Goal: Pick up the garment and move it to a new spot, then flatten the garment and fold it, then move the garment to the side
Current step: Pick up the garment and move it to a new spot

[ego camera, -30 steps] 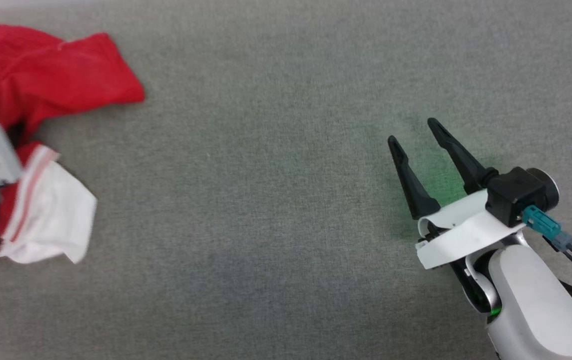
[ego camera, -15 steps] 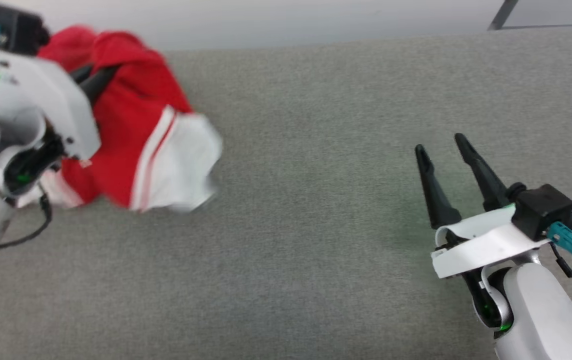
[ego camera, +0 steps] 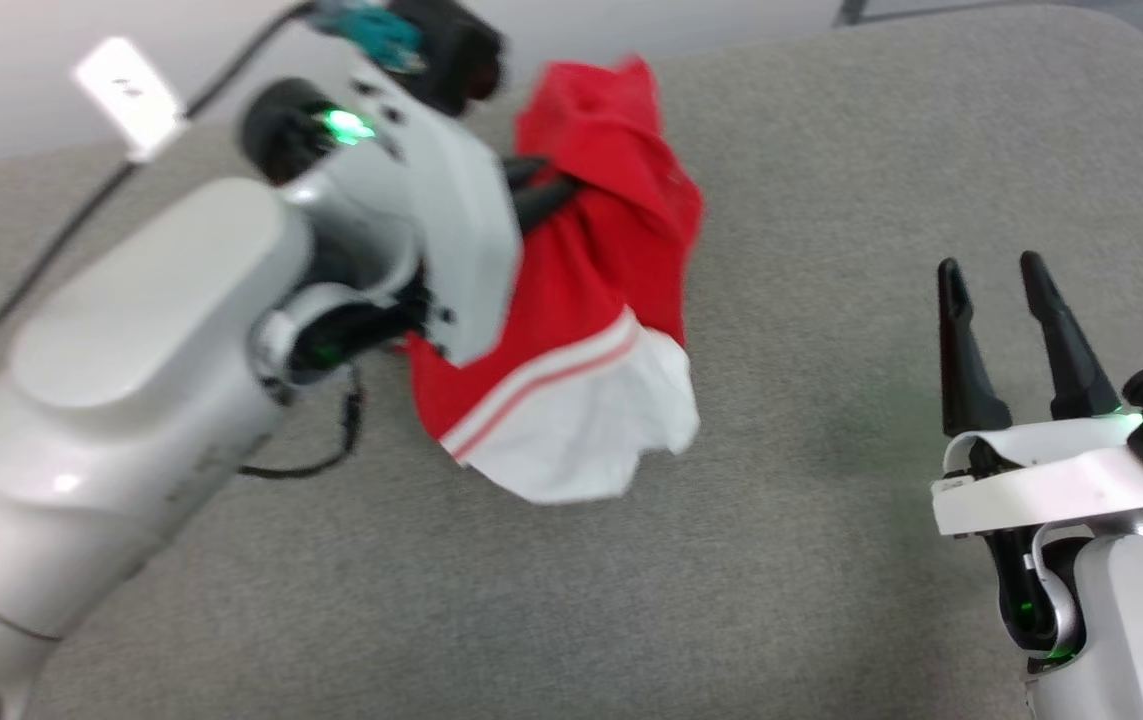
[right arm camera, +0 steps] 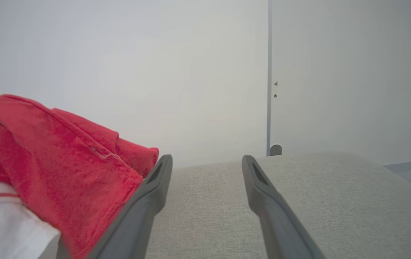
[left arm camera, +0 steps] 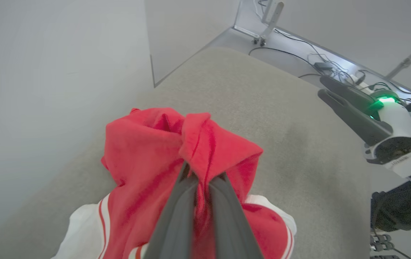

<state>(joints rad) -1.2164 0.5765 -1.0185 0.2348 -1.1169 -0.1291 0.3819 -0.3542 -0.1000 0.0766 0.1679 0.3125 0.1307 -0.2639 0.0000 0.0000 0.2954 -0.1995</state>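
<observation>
The garment [ego camera: 621, 270] is a red shirt with a white, stripe-trimmed sleeve [ego camera: 581, 450]. It hangs bunched over the grey cushioned surface [ego camera: 781, 600]. My left gripper [ego camera: 546, 195] is shut on a fold of its red fabric near the top. In the left wrist view the two fingers [left arm camera: 182, 201] pinch the garment [left arm camera: 144, 144] between them. My right gripper [ego camera: 991, 268] stands open to the right of the garment, apart from it and holding nothing. In the right wrist view the garment [right arm camera: 65, 158] sits just left of the open right gripper [right arm camera: 207, 160].
The grey surface ends at a rounded far corner [ego camera: 1131, 40] with a pale wall [right arm camera: 191, 72] behind it. A white tag sits on the cable of my left arm. Cables [left arm camera: 334, 68] lie on the floor past the corner.
The head camera has shifted. My left gripper has carried the garment up and to the right, closer to the right gripper. The right gripper stays open.
</observation>
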